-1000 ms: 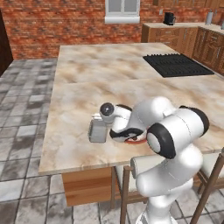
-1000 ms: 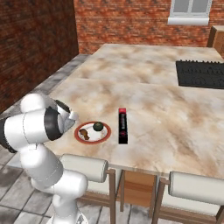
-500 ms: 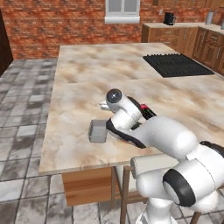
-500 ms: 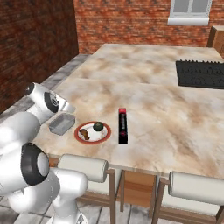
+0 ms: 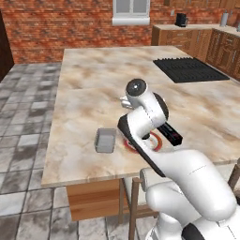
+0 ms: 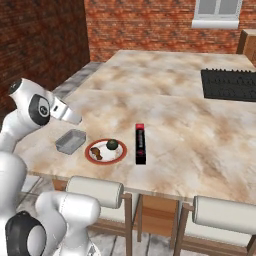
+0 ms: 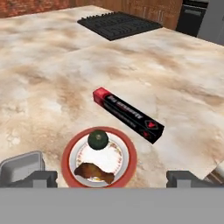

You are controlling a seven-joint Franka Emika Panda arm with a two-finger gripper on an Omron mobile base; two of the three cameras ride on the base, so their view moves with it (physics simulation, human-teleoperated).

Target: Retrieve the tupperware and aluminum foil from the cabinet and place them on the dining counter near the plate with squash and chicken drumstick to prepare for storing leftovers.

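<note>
Two items we see on bench (image 6: 190,125) beside plate (image 6: 105,151): tupperware (image 6: 70,141), aluminum foil (image 6: 140,143); fingers (image 7: 35,177) lifted away since earlier, spread wide, empty.

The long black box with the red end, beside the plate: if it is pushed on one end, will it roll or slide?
The long black foil box has flat sides, so it would probably slide, not roll. It lies flat on the beige stone counter; an end push likely swings it. It looks stiff.

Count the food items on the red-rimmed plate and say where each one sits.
2. On the plate, a dark green squash sits on the side toward the cooktop, and a brown chicken drumstick lies on the counter-edge side.
</note>
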